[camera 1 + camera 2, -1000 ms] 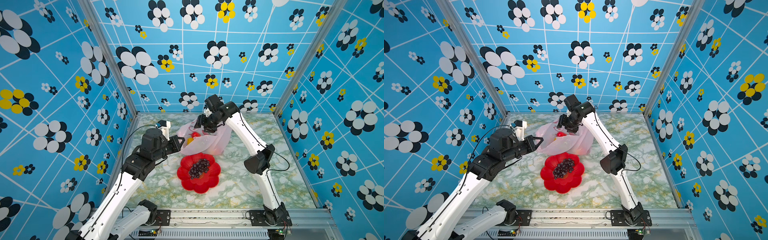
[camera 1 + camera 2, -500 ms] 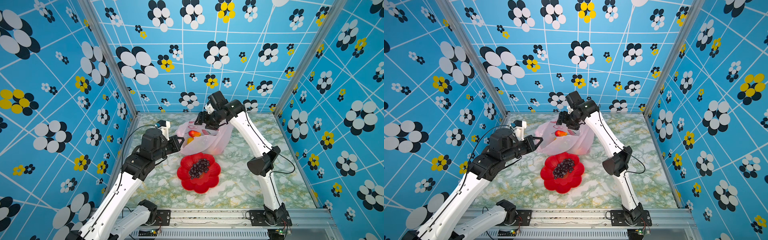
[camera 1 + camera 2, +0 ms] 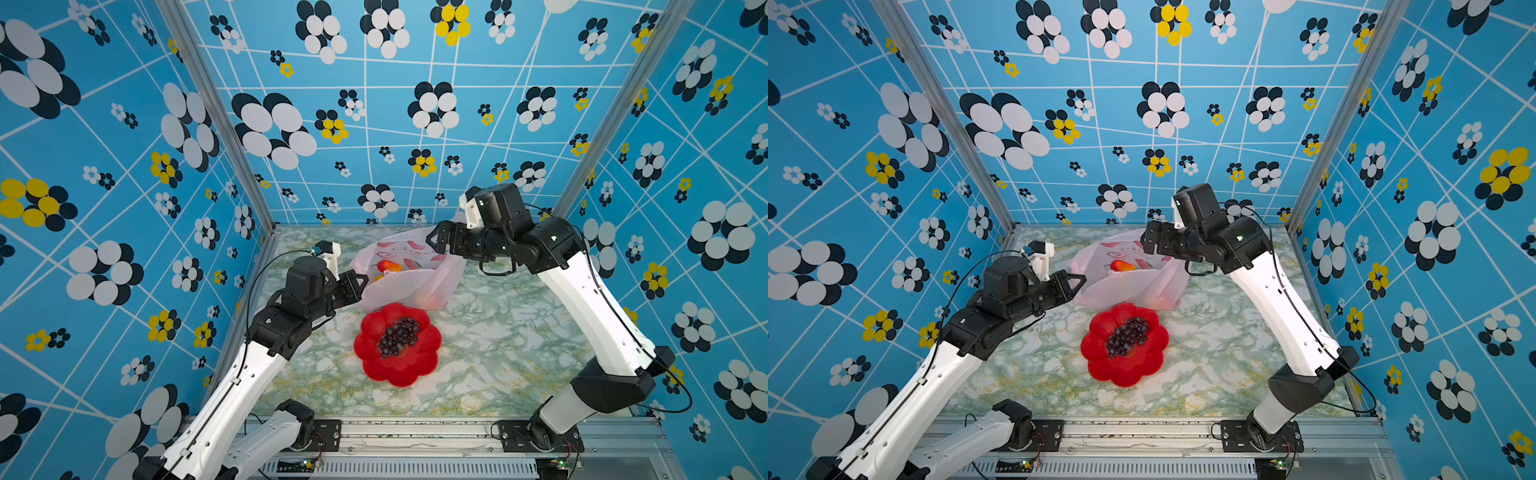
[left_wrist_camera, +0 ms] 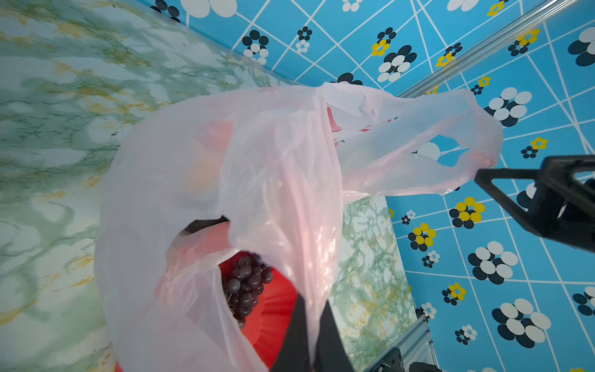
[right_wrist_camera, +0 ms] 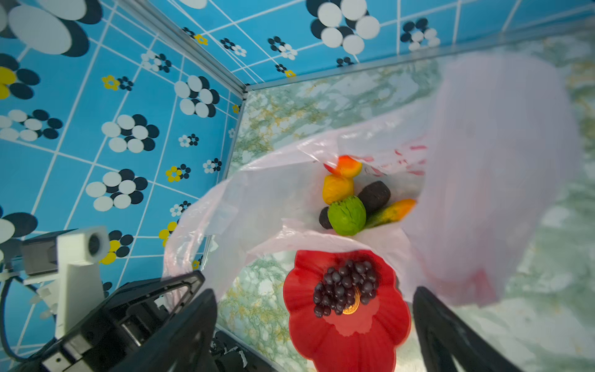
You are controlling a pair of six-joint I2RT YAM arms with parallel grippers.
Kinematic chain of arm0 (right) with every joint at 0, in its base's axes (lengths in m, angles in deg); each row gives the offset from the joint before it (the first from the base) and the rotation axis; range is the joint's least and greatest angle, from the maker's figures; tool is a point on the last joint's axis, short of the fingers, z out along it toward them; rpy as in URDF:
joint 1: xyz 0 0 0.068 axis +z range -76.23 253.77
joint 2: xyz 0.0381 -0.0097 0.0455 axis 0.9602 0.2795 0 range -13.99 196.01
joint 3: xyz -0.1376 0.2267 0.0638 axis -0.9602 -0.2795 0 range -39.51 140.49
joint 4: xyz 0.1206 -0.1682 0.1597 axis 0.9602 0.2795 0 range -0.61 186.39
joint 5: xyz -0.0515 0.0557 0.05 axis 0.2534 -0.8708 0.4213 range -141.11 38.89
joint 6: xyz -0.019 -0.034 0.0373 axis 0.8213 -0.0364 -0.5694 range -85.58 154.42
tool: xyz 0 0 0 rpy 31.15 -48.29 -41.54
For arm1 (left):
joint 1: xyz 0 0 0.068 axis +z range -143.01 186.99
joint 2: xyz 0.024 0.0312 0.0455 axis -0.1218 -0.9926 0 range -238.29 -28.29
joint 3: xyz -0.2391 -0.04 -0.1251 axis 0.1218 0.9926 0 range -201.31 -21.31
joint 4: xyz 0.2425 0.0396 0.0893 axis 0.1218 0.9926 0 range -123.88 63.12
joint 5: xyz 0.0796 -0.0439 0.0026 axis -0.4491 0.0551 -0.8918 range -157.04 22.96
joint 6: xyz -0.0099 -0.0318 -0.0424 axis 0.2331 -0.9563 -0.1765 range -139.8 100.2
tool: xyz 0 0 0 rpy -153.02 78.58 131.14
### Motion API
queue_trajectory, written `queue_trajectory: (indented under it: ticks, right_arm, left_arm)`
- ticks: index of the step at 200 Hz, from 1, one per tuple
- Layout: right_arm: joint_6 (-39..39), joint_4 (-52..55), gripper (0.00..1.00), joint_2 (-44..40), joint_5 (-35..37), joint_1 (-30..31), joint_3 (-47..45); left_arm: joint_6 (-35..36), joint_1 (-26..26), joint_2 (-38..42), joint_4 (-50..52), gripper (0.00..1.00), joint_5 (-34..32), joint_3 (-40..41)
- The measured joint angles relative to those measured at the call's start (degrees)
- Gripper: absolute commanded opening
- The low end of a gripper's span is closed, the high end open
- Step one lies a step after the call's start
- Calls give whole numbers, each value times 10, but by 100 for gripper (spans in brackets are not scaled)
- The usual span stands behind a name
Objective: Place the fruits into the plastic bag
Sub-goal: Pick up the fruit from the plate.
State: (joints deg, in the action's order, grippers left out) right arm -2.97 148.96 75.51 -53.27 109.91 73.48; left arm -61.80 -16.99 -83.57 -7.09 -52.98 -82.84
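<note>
1. Right now I am pinching the rim of the plastic bag in my left gripper. Its jaws are fully closed on the film at the bag's 9 o'clock edge, and I am holding the mouth up.
2. My right gripper is hanging at the bag's 1 o'clock, jaws spread wide, with nothing between them.
3. The bag is sitting on the table at 12 o'clock of the red plate. A green kiwi, a yellow fruit, a dark avocado and a mango are lying inside.
4. The grape bunch is waiting on the plate, outside the bag.
5. I am weighing the risks:
   - The thin film could slip from my pinch, letting the mouth fold shut.
   - The bag wall is touching the plate's 12 o'clock rim, so reaching for the grapes could snag it.
   - The loose bunch could slide from my fingers.
6. Red printing is showing on the bag's side, but I am finding it too small to read, and no brand is legible.
</note>
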Motion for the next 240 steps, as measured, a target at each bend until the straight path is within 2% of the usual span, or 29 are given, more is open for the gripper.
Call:
queue_trajectory:
  ticks: [13,21,27,46,73,95,111,136,164,203,240]
  right_arm:
    - [-34,-20,93,-45,-13,-2,-95]
    - [-50,-32,99,-70,-25,1,-148]
    - [-53,-42,99,-88,-37,4,-185]
    - [-14,-53,99,-140,-64,23,-265]
    - [166,-97,99,-228,-129,46,-346]
    - [390,-153,98,-320,-190,46,-452]
    - [513,-177,95,-341,-216,47,-497]
    - [686,-177,95,-256,-230,73,-475]
    - [822,-168,95,-151,-231,106,-439]
    - [958,-134,93,-18,-212,124,-363]
    - [1026,-134,91,83,-184,155,-325]
  left_arm:
    - [0,0,-2,0,0,0,0]
    - [0,0,-3,0,0,0,0]
    - [0,0,-3,0,0,0,0]
    - [0,0,-3,0,0,0,0]
    - [0,0,-3,-4,0,0,10]
    - [0,0,0,-7,0,0,28]
    - [-1,0,3,-7,0,0,37]
    - [0,0,10,-7,0,0,40]
    - [0,0,15,-7,0,-1,40]
    - [0,0,15,-8,0,-2,40]
    - [0,7,15,-14,0,-4,40]
